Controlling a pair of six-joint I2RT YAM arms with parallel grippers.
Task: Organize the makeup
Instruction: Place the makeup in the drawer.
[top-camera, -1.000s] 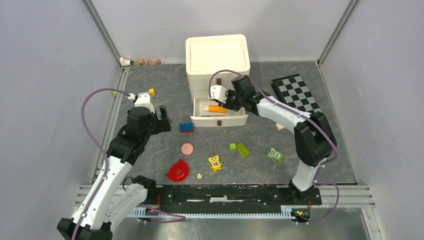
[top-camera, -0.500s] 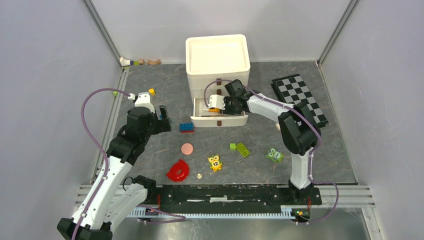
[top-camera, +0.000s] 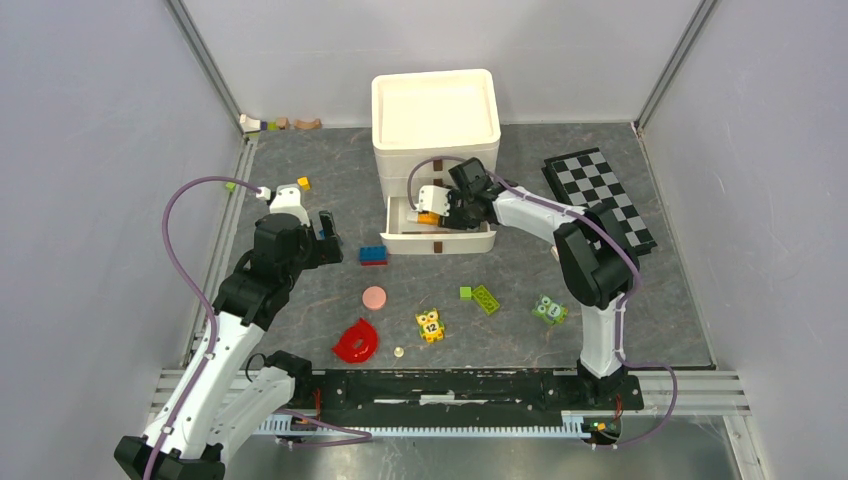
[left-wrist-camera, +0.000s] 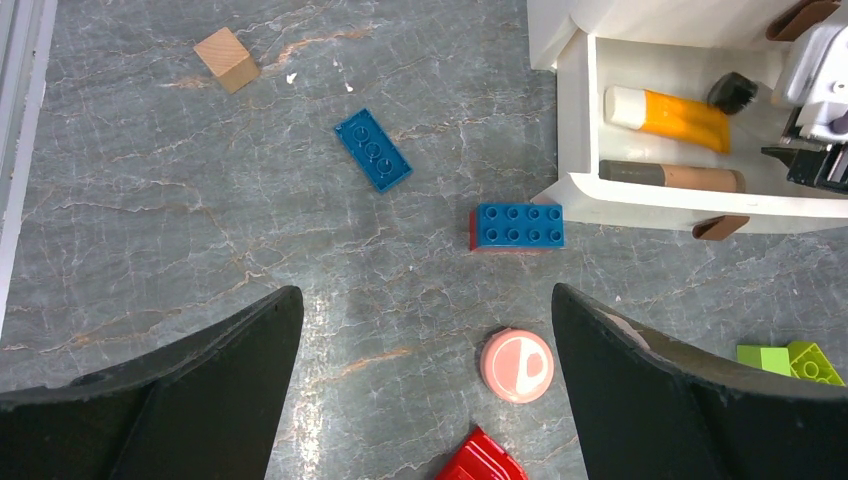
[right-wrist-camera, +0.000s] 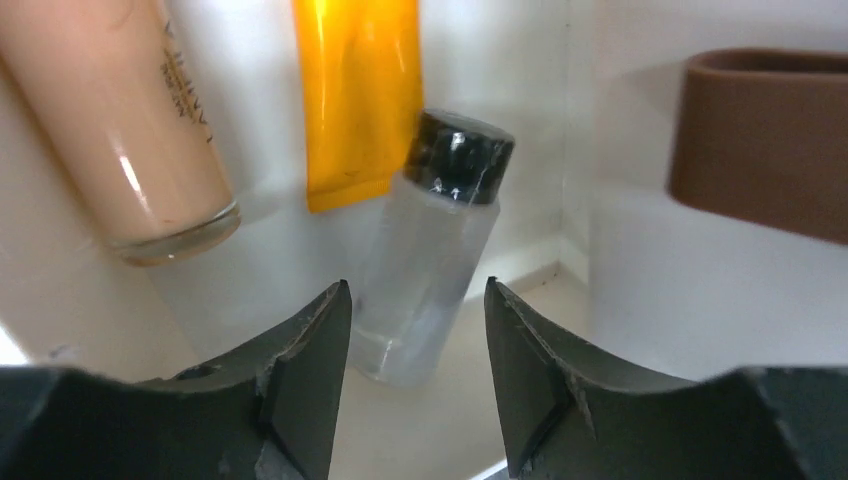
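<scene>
The lowest drawer (top-camera: 440, 241) of the white unit stands pulled out. In it lie an orange tube (right-wrist-camera: 355, 90), a beige stick (right-wrist-camera: 125, 120) and a small clear bottle with a black cap (right-wrist-camera: 430, 250). My right gripper (right-wrist-camera: 418, 370) reaches into the drawer, open. The bottle's base sits between its fingers, close to the left finger, with a gap on the right. A round pink disc (left-wrist-camera: 516, 365) lies on the table just inside my left gripper's right finger. My left gripper (left-wrist-camera: 428, 390) hovers above the table, wide open and holding nothing.
A red half-ring (top-camera: 356, 341), a blue brick (top-camera: 373, 255), green bricks (top-camera: 482, 297) and two owl blocks (top-camera: 431, 325) (top-camera: 548, 310) lie on the table. A checkerboard (top-camera: 598, 195) lies at the right. A flat blue brick (left-wrist-camera: 372, 149) and a wooden cube (left-wrist-camera: 227, 59) lie left of the drawer.
My right gripper came down from above the drawer into it, then its jaws widened. The left arm has not moved.
</scene>
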